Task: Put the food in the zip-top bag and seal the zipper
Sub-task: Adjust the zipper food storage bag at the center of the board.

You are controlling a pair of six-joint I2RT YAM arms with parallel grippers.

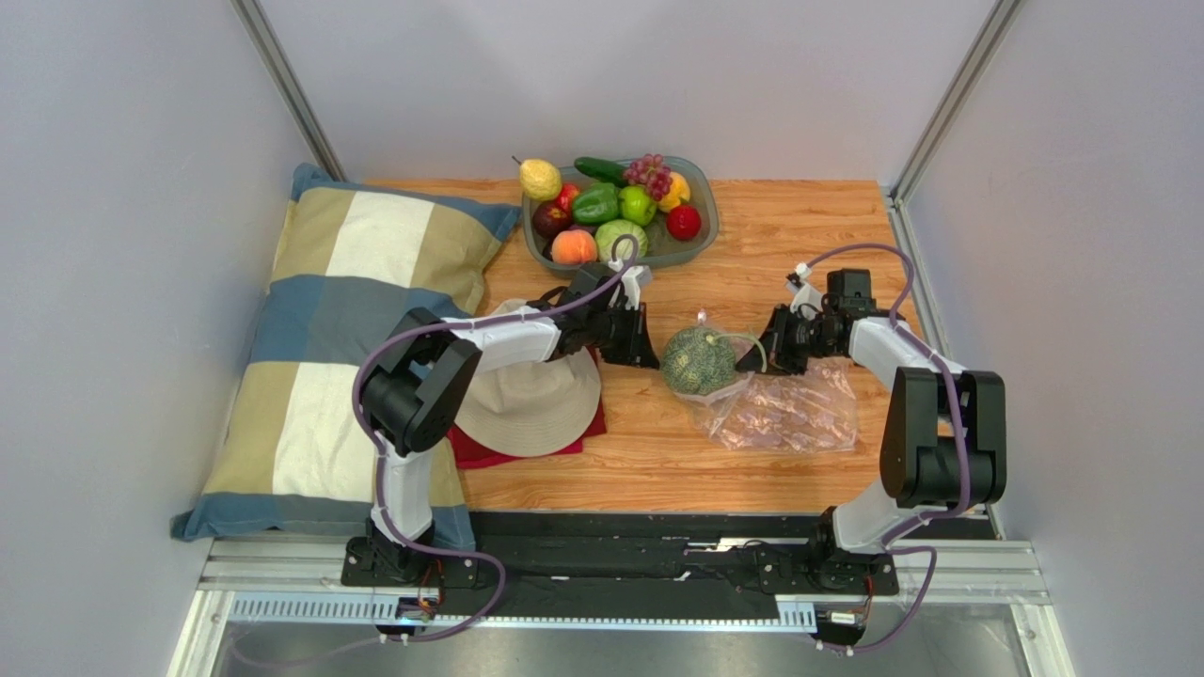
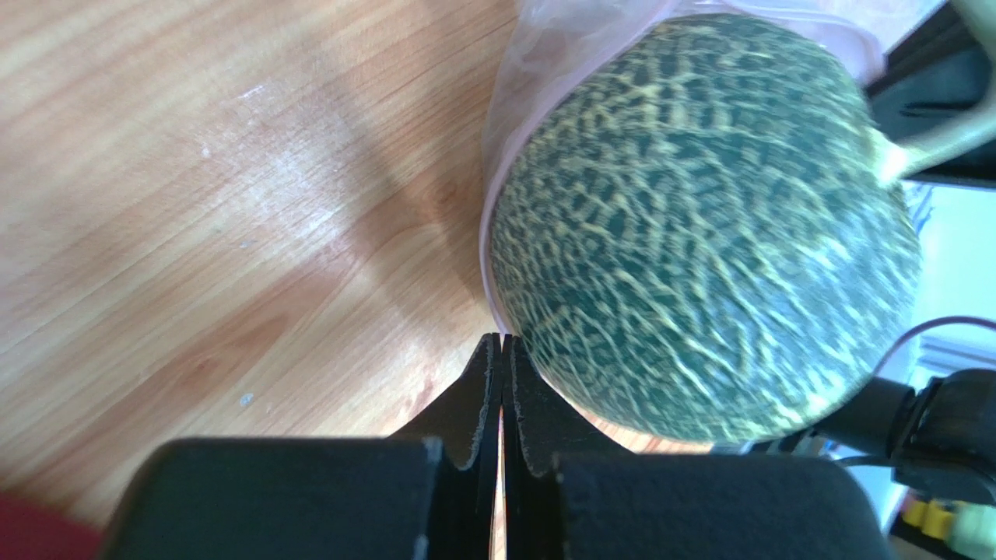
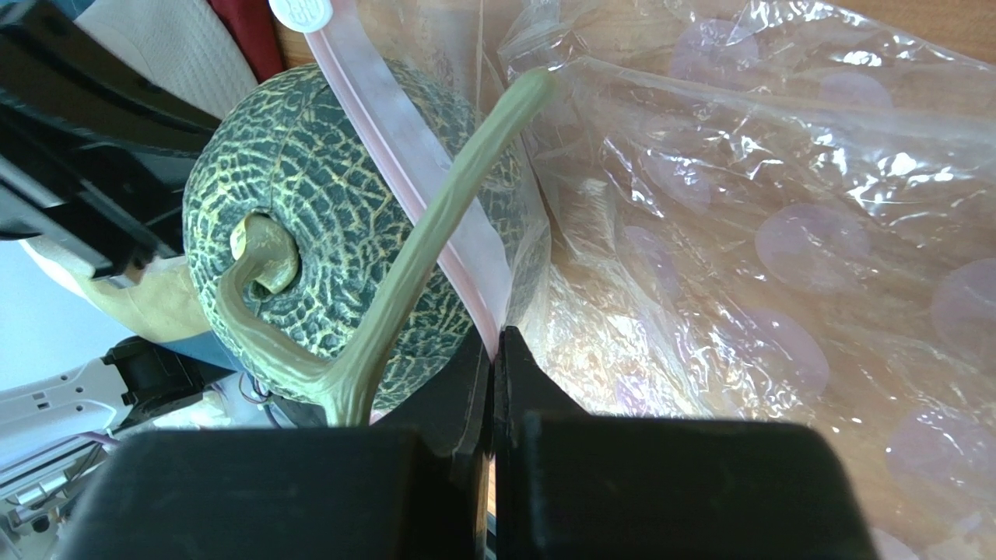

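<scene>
A green netted melon (image 1: 700,361) (image 2: 701,222) (image 3: 316,198) with a long pale stem sits in the mouth of the clear zip-top bag (image 1: 799,409) (image 3: 760,233), which lies on the wooden table. My left gripper (image 1: 647,350) (image 2: 503,341) is at the melon's left side, shut, and the bag's thin rim runs into its tips. From the right, my right gripper (image 1: 770,353) (image 3: 496,333) is shut on the pink zipper (image 3: 398,152), which crosses over the melon. The rest of the food, including a yellow pear (image 1: 539,178), a peach (image 1: 573,246) and a green pepper (image 1: 595,206), lies in the bowl.
The grey bowl (image 1: 707,215) stands at the back centre of the table. A beige hat (image 1: 530,402) on a red cloth (image 1: 488,452) lies under my left arm. A striped pillow (image 1: 353,325) fills the left side. Walls close in on both sides.
</scene>
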